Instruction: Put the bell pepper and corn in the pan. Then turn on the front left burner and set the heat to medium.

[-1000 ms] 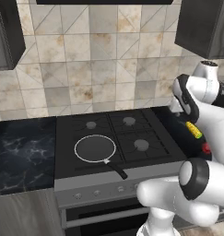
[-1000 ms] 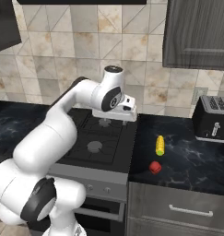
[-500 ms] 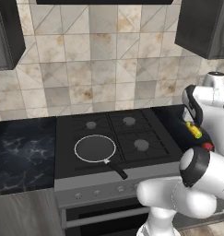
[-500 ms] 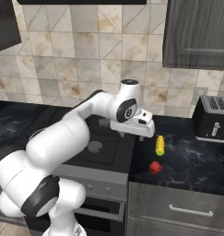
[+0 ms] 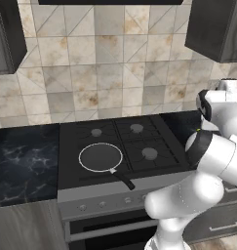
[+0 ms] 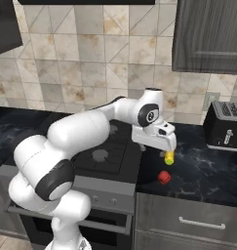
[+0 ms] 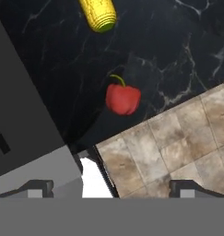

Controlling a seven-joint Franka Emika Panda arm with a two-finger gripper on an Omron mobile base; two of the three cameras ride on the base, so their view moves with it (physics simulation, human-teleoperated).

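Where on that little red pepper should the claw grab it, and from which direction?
Probably from straight above, closing on the round sides of the bell pepper, since it lies free on the dark counter, apart from the corn. The thin green stem looks too slight. The claw is open.

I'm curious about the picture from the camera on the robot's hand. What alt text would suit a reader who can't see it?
A shiny red bell pepper with a green stem lies on a dark marbled counter, with the end of a yellow corn cob beyond it. The open two-finger gripper hovers above, its dark fingertips wide apart, holding nothing.
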